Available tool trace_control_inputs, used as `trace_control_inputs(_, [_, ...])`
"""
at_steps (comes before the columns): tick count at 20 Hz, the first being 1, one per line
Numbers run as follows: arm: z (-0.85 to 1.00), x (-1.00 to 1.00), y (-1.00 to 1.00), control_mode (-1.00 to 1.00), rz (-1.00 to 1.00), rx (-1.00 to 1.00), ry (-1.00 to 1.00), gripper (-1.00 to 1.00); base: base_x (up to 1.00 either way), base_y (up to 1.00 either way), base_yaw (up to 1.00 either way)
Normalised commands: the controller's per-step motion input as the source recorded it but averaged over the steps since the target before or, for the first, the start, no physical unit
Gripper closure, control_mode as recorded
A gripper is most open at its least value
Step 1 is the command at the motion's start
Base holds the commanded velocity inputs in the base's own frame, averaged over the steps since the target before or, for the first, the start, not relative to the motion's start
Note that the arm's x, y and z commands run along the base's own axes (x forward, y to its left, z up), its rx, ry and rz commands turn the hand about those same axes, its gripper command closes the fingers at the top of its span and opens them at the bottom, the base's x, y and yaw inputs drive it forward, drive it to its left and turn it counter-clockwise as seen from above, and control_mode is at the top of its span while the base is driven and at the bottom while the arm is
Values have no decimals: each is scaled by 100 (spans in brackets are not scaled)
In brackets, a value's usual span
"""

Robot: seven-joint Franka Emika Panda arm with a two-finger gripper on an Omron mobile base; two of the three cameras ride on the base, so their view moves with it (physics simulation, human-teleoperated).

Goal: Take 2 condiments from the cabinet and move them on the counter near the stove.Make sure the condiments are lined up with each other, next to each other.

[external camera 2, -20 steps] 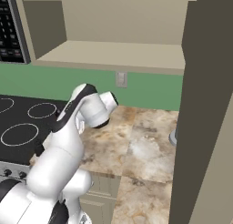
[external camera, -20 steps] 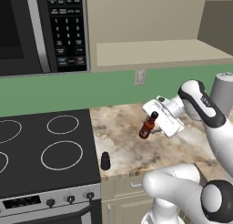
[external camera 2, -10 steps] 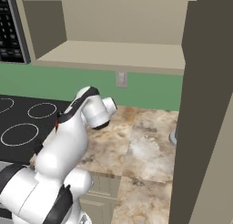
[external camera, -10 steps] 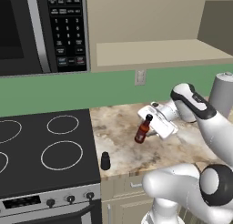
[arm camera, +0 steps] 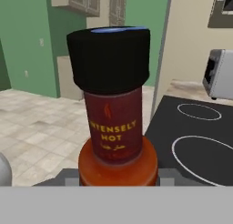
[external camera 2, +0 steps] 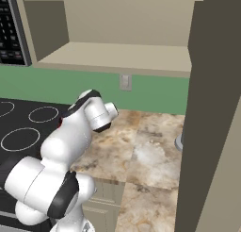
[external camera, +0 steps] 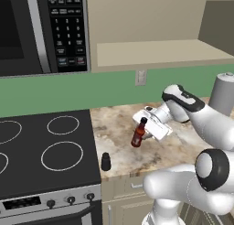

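Left to right: stove (external camera: 45,151) takes the left of the counter (external camera: 119,128). Black shaker (external camera: 106,161) stands on the counter just beside the cooktop's right edge, close to the front lip. Sauce bottle (external camera: 138,133) sits at about 1 o'clock from the shaker, near but apart, leaning a little, cap up. The claw (external camera: 145,125) is clamped on it from the right, jaws nearly closed around the bottle; in the hand view the bottle (arm camera: 116,114) stands square in the grip, label "INTENSELY HOT".

Risks, my read:
- Can't tell if the base is down on the stone. Release while it leans or hangs and it tips, maybe rolls toward the cooktop.
- Bottle is behind the shaker's row; dropped here, the pair reads staggered, not lined up.
- Sliding it closer could knock the shaker, which has little margin to the front edge.

Room: mottled stone counter, green backsplash, microwave (external camera: 41,32) above the stove, emptied cabinet (external camera: 160,55) shelf above the counter, tall grey cylinder (external camera: 224,93) far right.
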Motion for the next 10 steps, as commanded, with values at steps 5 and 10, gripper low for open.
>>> trace_control_inputs(5, [-42, 4, 21, -100, 0, 0, -5, 100, 0, 0, 0])
trace_control_inputs(10, [-21, 0, 11, -100, 0, 0, -6, 100, 0, 0, 0])
